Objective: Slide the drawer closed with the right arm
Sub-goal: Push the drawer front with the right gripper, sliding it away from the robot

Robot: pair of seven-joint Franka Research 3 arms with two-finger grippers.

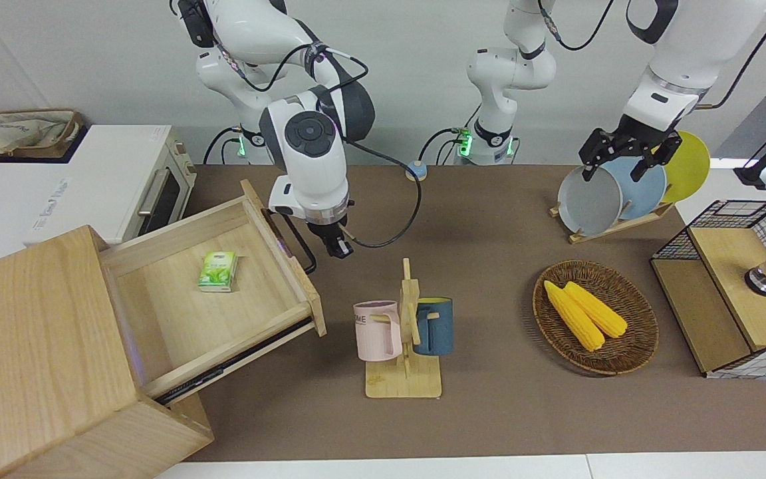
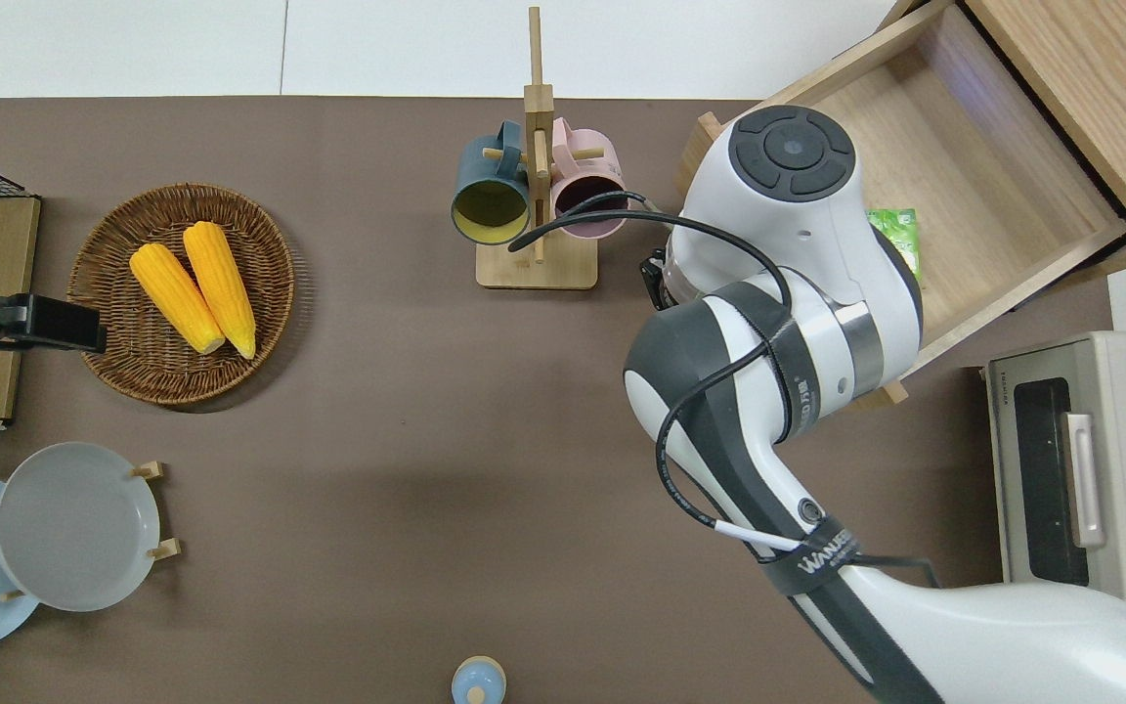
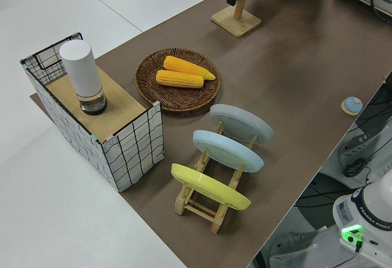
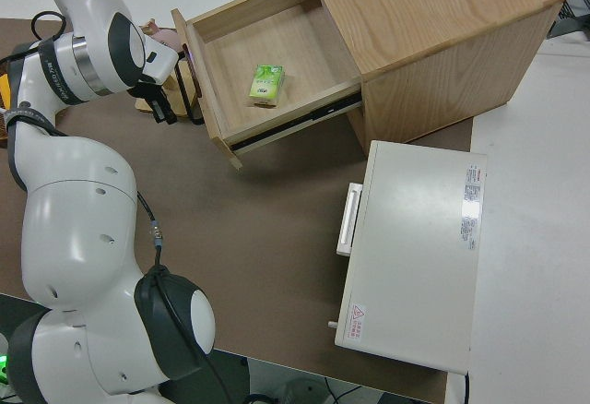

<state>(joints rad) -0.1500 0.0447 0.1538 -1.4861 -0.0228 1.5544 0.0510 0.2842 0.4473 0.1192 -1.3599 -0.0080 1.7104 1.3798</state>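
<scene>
The right pincer (image 1: 338,249) hangs low over the brown worktop (image 1: 489,199), pointing down just beside the black loop handle (image 1: 298,241) of the drawer (image 1: 223,293). Whether it touches the handle I cannot tell, but its fingers are closed. In the right side view the pincer (image 4: 162,109) sits close against the handle at the drawer's front panel. The right arm (image 2: 778,323) reaches in from the robots' edge, its wrist bent over the drawer's front corner in the overhead view.

The drawer is pulled well out of the big pale-wood box (image 1: 37,346), which stands at the right arm's end of the worktop, at the corner farthest from the robots. 1 small green packet (image 1: 217,271) lies flat on the drawer's floor. A white oven (image 1: 104,179) stands beside the box, nearer to the robots.

Near the middle of the edge farthest from the robots stands a wooden mug rack (image 1: 406,346) with 1 pink mug (image 1: 378,330) and 1 blue mug (image 1: 433,325) hung on it. A wicker basket (image 1: 629,349) toward the left arm's end holds 2 corn cobs (image 1: 586,314).

The left arm is parked, its pincer (image 1: 624,163) spread wide and gripping nothing.
</scene>
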